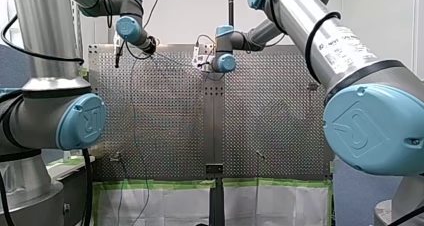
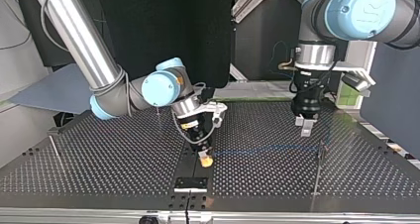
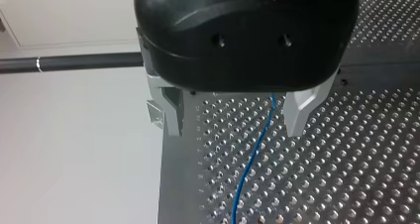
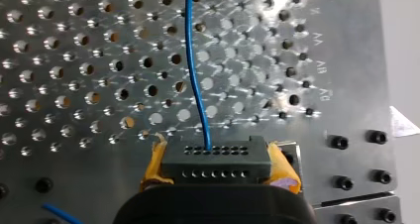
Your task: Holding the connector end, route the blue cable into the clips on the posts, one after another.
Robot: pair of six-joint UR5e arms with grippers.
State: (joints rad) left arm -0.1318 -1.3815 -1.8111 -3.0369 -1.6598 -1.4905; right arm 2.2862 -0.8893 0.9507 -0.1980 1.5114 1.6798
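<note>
Right gripper: yellow pads closed on the two ends of the connector; it sits low over the table, near the middle of the top view.
Connector: black block with two rows of small holes, held level between the pads; the blue cable leaves one hole in the row farther from the gripper.
Blue cable: runs from the connector across the table toward the top view's right and reaches the near post. Whether it sits in that post's clip cannot be told.
Left gripper: black body, metal fingers spread apart and holding nothing. The cable passes below the gap, nearer one finger. In the top view this gripper hangs well above the table, near the post.
Table: perforated metal plate, dark in the top view.
Far post: thin rod at the top view's left, well apart from the cable.
</note>
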